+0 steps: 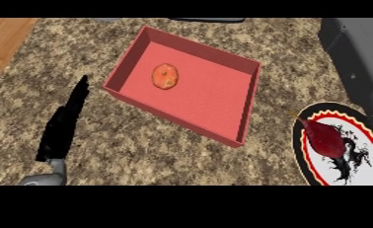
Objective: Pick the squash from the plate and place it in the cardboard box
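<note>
Box (128, 66) holds an orange lump (165, 76), plate (342, 108) a dark-red squash (325, 139); left hand (64, 123) straight-fingered.

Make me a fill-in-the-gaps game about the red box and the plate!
1. The orange round thing lies inside the red ____.
2. The dark red squash lies on the ____ at the right edge.
3. The only hand showing is the robot's ____ hand.
4. The box stands on a speckled ____.

Missing words: box; plate; left; counter
</note>
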### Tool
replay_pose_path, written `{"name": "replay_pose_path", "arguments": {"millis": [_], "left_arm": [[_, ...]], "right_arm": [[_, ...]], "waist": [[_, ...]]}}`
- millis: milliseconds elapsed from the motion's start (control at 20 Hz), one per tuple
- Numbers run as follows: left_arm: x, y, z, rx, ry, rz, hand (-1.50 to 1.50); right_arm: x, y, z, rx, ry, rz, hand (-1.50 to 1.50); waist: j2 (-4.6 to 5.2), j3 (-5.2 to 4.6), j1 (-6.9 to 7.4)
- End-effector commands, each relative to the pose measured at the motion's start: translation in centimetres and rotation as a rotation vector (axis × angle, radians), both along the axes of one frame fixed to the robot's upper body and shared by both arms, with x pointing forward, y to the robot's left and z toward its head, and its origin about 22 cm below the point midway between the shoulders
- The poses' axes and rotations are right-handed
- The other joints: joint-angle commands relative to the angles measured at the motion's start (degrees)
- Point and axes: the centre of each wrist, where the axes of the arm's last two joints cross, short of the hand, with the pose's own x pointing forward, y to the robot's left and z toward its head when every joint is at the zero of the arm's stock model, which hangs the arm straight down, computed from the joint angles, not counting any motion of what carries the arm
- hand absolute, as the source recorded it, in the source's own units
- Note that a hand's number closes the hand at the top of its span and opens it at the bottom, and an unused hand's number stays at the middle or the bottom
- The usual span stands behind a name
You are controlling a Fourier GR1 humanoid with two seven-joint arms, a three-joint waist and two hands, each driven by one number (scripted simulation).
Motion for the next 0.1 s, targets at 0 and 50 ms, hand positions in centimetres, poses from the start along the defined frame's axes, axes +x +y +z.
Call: {"name": "replay_pose_path", "arguments": {"millis": [0, 50], "left_arm": [[-0.4, -1.1, -0.1, -0.009, -0.003, -0.007, 0.0], [0.8, 0.3, 1.2, 0.014, -0.016, -0.006, 0.0]], "right_arm": [[-0.6, -4.1, 1.0, 0.002, -0.02, 0.001, -1.5], [-1.1, -6.1, 0.9, -0.04, -0.013, 0.011, -1.5]], "waist": [[0.15, 0.03, 0.77], [0.57, 0.07, 0.92]]}}
